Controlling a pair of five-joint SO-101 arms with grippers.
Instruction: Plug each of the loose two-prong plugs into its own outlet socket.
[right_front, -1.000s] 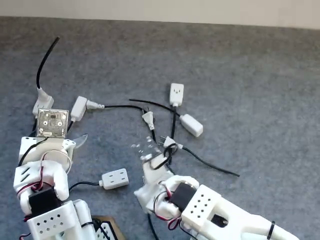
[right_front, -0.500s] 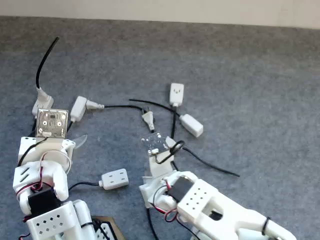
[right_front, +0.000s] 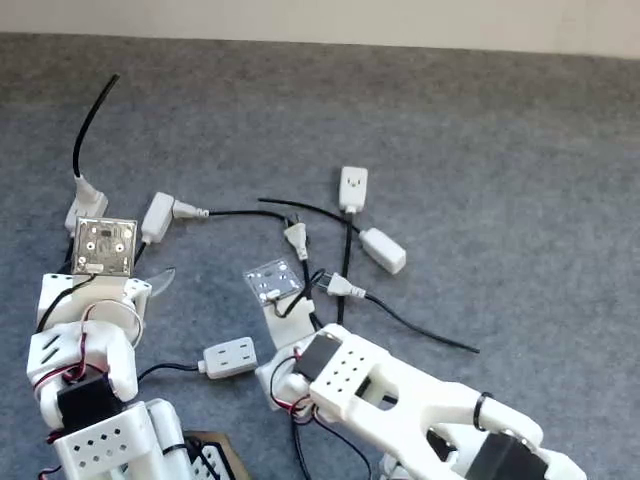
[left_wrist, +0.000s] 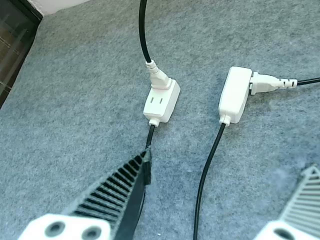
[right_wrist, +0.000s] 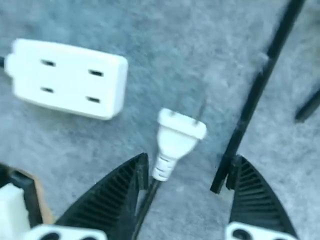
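Sockets, high view: double outlet (right_front: 230, 357) lies lower centre, between the two arms; single outlet (right_front: 352, 188) sits upper centre with its slots free.
Plugs, high view: centre plug (right_front: 296, 238) and neighbouring plug (right_front: 340, 287) lie unplugged mid-frame on the grey carpet (right_front: 520, 150), among crossing black cords.
Arms, high view: left arm (right_front: 90, 380) fills the lower left corner; right arm (right_front: 400, 400) comes in from the lower right.
Filled sockets, left wrist view: square outlet (left_wrist: 161, 102) and long outlet (left_wrist: 235, 95) each have a plug seated.
Left gripper (left_wrist: 230, 167): hangs over the carpet near those two, jaws spread wide, nothing between them.
Loose plug (right_wrist: 177, 135), right wrist view: flat on the carpet, prongs pointing away from the gripper, the double outlet (right_wrist: 65, 79) just beside it.
Right gripper (right_wrist: 189, 165): jaws spread around the plug's tail end, not pinching it; a black cord (right_wrist: 255, 95) runs past one jaw.
Handling: probably light, hard and smooth, so it may twist in a loose pinch; the springy cord will likely tug it off line.
Hold: across the flat sides of the body, behind the prongs, which look thin enough to bend.
Risk: the outlet looks light too and may slide when pushed unless braced.
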